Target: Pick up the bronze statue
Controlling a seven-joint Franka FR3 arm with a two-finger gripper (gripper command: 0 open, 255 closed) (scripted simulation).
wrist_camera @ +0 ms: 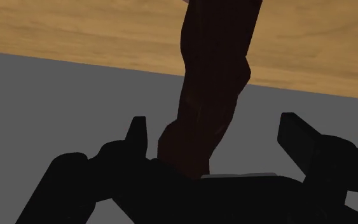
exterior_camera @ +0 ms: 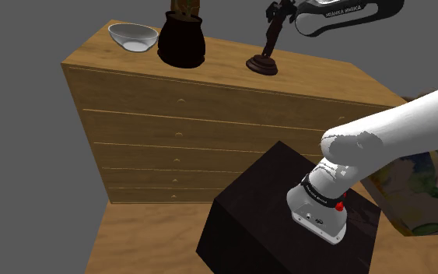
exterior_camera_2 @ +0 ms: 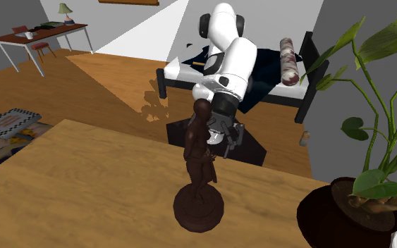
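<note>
The dark brown statue [exterior_camera: 264, 56], a slim standing figure on a round base, is upright on the wooden dresser top [exterior_camera: 225, 66] toward the shoulder view's right. My gripper [exterior_camera: 278, 14] is level with the figure's upper body. In the second exterior view the statue [exterior_camera_2: 201, 158] stands in front of the gripper [exterior_camera_2: 219, 137], which reaches in from behind it. In the wrist view the statue's body [wrist_camera: 212, 83] rises between the fingers [wrist_camera: 138, 133], which stand apart on either side without touching it. The gripper [wrist_camera: 215, 130] is open.
A clear glass bowl [exterior_camera: 134, 36] and a dark pot with a plant [exterior_camera: 181, 43] share the dresser top, on the shoulder view's left of the statue. The pot [exterior_camera_2: 345, 211] sits close to the statue's base. The black stand [exterior_camera: 287, 210] is below, and a bed [exterior_camera_2: 274, 77] lies behind the arm.
</note>
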